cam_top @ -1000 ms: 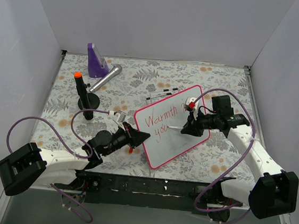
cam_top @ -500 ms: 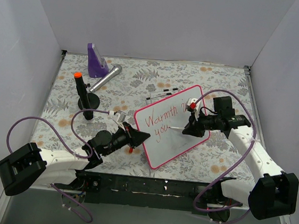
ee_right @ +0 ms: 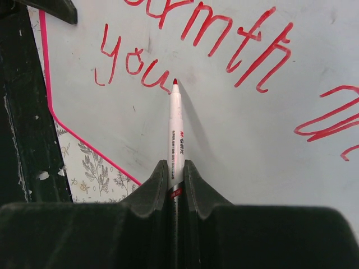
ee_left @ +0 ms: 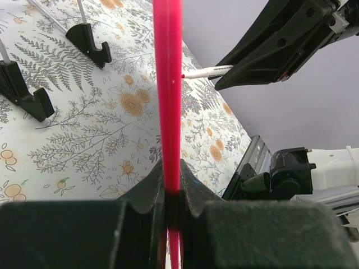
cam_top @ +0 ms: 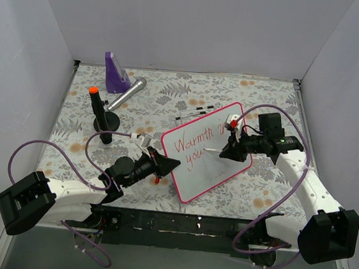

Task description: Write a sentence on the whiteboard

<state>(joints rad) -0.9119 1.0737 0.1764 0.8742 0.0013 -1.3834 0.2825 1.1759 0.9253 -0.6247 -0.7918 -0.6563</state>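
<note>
The whiteboard (cam_top: 211, 173) sits mid-table, slightly right, bearing the red sentence (ee_right: 196, 50), which shows "Warmth", a partly hidden word and "you". The right gripper (ee_right: 174, 166) pinches a white marker (ee_right: 175, 123) whose tip is at the "u". The left gripper (ee_left: 170, 168) is clamped on the board's pink frame (ee_left: 168, 84). An orange-capped black post stands by a round black base (cam_top: 102, 124). The tablecloth (cam_top: 70, 136) is floral and the walls (cam_top: 191, 20) are pale.

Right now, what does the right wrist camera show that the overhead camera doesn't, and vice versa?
Right wrist only: the marker's red tip just after the "u" of "you", and the small print on its barrel. Overhead only: most of the left gripper clamping the whiteboard's left edge, plus a purple stand, a silver cylinder and a black post with an orange cap. Both: the right gripper shut on the marker, over the red writing on the whiteboard.
</note>
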